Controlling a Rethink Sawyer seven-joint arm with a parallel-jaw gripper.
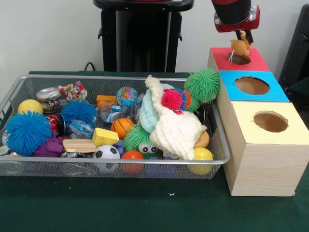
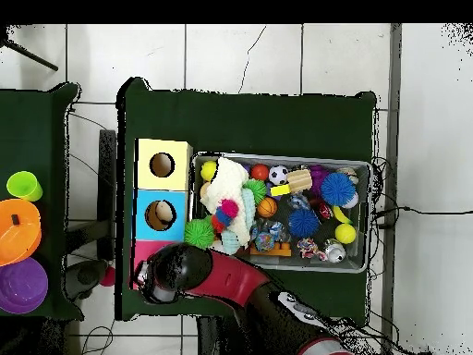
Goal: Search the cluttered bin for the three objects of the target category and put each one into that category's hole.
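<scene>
My gripper (image 1: 244, 38) hangs above the red-topped box at the far right and is shut on a small orange plush teddy bear (image 1: 239, 46), held just over the round hole (image 1: 239, 59). In the overhead view my arm (image 2: 199, 274) covers the red box and the gripper. The wire mesh bin (image 1: 120, 77) is full of toys. A fist-sized green puffer ball (image 1: 202, 84) rests on its right rim, also seen from overhead (image 2: 199, 232). Two blue puffer balls (image 1: 27, 131) (image 1: 78, 111) lie at the left. A small pink puffer (image 1: 172, 99) sits on a cream cloth (image 1: 176, 128).
The blue-topped box (image 1: 252, 86) and the yellow-topped box (image 1: 270, 122) stand in a row in front of the red one. The bin also holds yellow balls (image 1: 30, 106), a football (image 1: 106, 153), a basketball (image 1: 122, 127), wooden blocks and cans. Coloured bowls (image 2: 18, 231) stand on a side table.
</scene>
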